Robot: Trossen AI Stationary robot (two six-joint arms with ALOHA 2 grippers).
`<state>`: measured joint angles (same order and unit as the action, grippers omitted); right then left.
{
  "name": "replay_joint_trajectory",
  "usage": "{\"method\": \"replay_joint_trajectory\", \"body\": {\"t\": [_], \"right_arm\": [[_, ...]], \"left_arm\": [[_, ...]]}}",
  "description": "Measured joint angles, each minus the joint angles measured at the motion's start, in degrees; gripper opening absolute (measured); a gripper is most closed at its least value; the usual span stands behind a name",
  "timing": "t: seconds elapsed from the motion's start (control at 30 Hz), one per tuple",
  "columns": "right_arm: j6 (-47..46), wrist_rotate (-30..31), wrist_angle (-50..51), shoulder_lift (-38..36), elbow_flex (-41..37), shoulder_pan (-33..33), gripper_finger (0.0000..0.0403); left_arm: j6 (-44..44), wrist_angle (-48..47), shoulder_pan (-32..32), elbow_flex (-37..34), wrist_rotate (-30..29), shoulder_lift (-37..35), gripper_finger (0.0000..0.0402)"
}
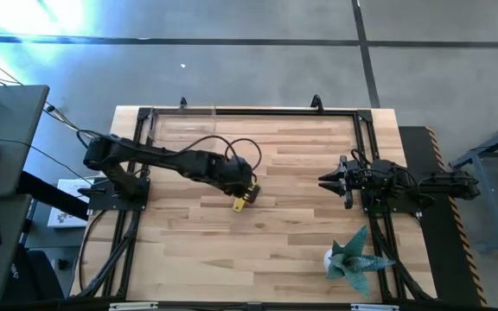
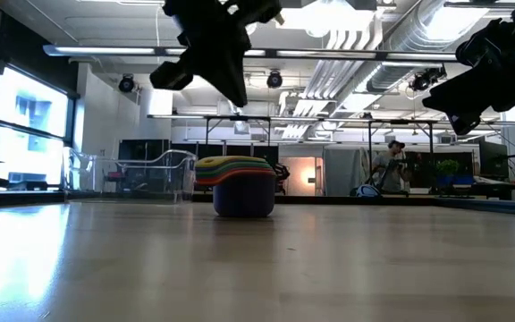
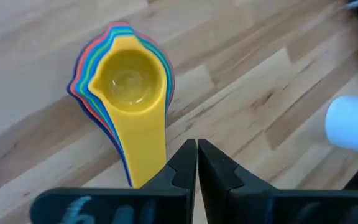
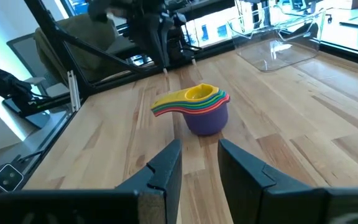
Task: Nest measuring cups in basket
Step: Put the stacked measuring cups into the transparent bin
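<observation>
The measuring cups (image 3: 124,87) stand nested in one stack on the table's middle, purple at the bottom and yellow on top, with their handles fanned to one side. The stack also shows in the high view (image 1: 241,203), the low view (image 2: 242,186) and the right wrist view (image 4: 202,107). My left gripper (image 3: 196,157) is shut and hangs above the handles' free ends, well clear of the stack in the low view (image 2: 231,63). My right gripper (image 4: 200,155) is open and empty, to the right of the stack (image 1: 325,181). The clear basket (image 4: 278,37) stands at the table's far edge, left of the middle (image 2: 141,174).
A spiky teal plant figure (image 1: 353,259) stands near the table's front right corner. Black frame rails (image 1: 249,112) run round the table top. Bare wood lies between the stack and the basket.
</observation>
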<state>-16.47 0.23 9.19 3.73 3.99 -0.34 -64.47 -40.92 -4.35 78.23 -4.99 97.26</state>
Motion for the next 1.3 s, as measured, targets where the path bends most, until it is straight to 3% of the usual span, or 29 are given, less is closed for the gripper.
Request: {"method": "replay_joint_trajectory", "body": {"t": [0.4,1.0,1.3], "right_arm": [[0.00,-0.01,0.01,0.00,0.00,0.00,0.0096],[0.00,0.00,0.00,0.00,0.00,-0.02,0.0096],[0.00,-0.02,0.00,0.00,0.00,0.00,0.0096]], "left_arm": [[-1.55,-3.27,-2.07,-0.01,-2.45,1.48,0.0078],[-2.54,-4.47,-4.03,0.03,-1.91,5.13,0.0251],[-2.43,-4.42,-4.08,0.03,-3.64,5.24,0.0291]]}}
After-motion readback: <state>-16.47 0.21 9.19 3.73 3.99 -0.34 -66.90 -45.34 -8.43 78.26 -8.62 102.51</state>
